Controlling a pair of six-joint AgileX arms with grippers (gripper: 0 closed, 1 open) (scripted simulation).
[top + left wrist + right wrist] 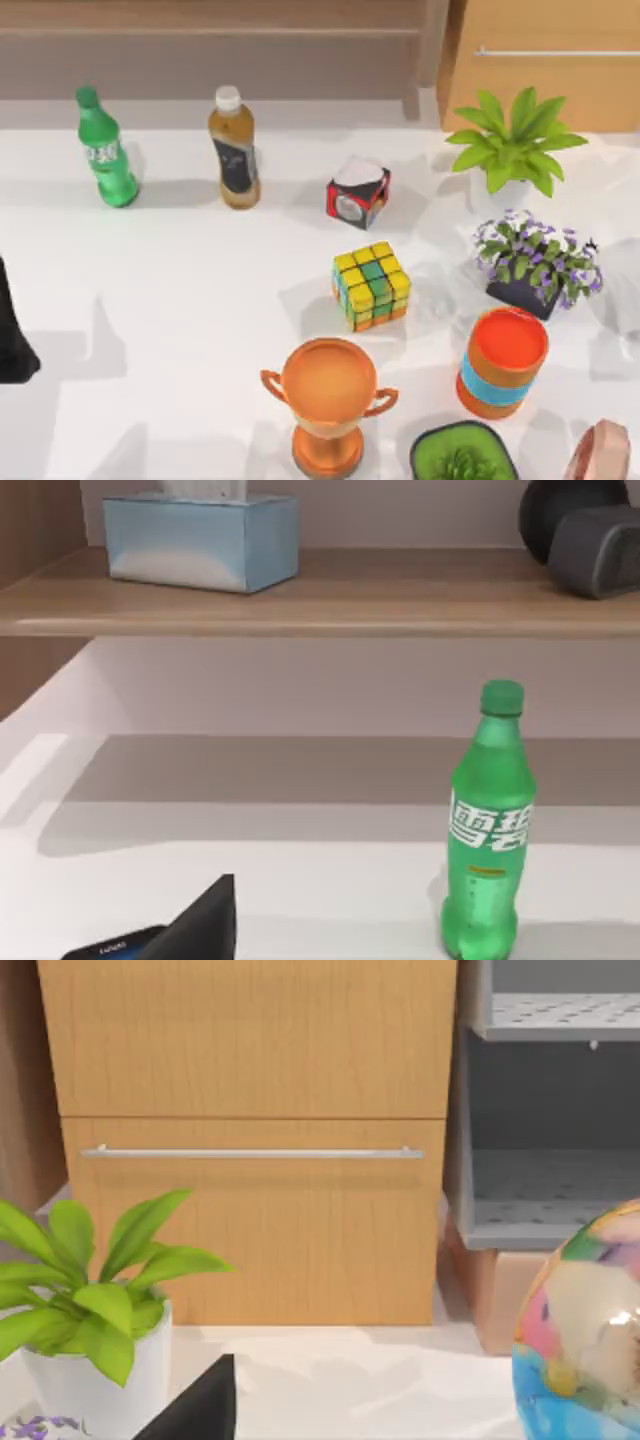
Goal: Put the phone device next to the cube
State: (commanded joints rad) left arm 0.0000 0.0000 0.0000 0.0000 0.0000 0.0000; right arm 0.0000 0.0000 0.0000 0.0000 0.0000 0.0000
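Observation:
The cube [371, 285], a 3x3 puzzle with yellow, green and orange squares, sits right of the table's middle. My left arm [14, 335] shows as a black shape at the table's left edge. In the left wrist view a black part of my left gripper [200, 928] rises at the lower edge. Right beside it lies a slim dark thing with a blue streak, seemingly the phone device [112, 947]; whether it is held I cannot tell. A black part of my right gripper [200, 1408] faces a wooden drawer front.
A green bottle [106, 150] and a brown bottle [235, 150] stand at the back left. A red-black-white box [357, 192] lies behind the cube. An orange trophy [328, 405] stands at the front middle; an orange can [503, 362] and two potted plants [515, 145] [540, 262] crowd the right.

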